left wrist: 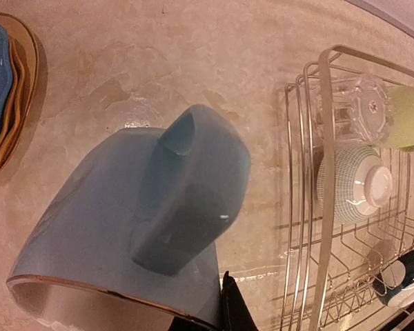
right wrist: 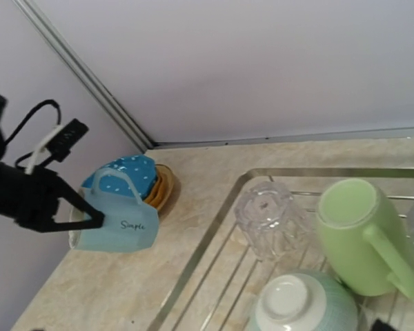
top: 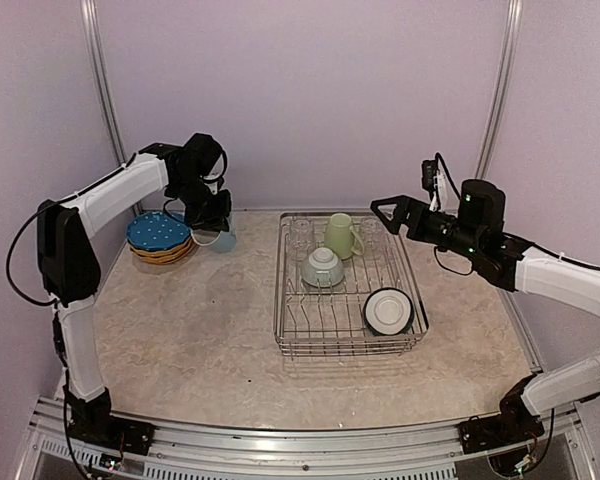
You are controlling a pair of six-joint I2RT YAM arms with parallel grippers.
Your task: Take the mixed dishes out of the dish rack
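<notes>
Top external view is showing a pale marbled table (top: 200, 330) carrying everything, with the dish rack (top: 348, 347) sitting right of centre, its long side running from near to far. Left of the rack, the left arm is reaching toward the far left part of the table, and the left gripper (top: 208, 222) is pinching its fingers tight on the rim of the light blue mug (top: 223, 240). That mug is hanging tilted in the air, well above the table; it is well outside the rack and just right of the plate stack (top: 160, 248). The right arm is stretching in from the right, with the right gripper (top: 380, 213) hovering over the rack's far right corner, fingers spread wide and gripping nothing. The stack is resting near the far left wall, with yellow-orange plates underneath and the blue white-dotted plate (top: 158, 230) lying on top. Inside the rack, a white bowl (top: 322, 267) is sitting upside down near the middle, and a second bowl (top: 388, 310) is leaning on its edge in the near right corner. The pale green mug (top: 340, 236) is standing upside down at the far end. Clear glasses (top: 300, 235) are standing inverted on either side of it.
</notes>
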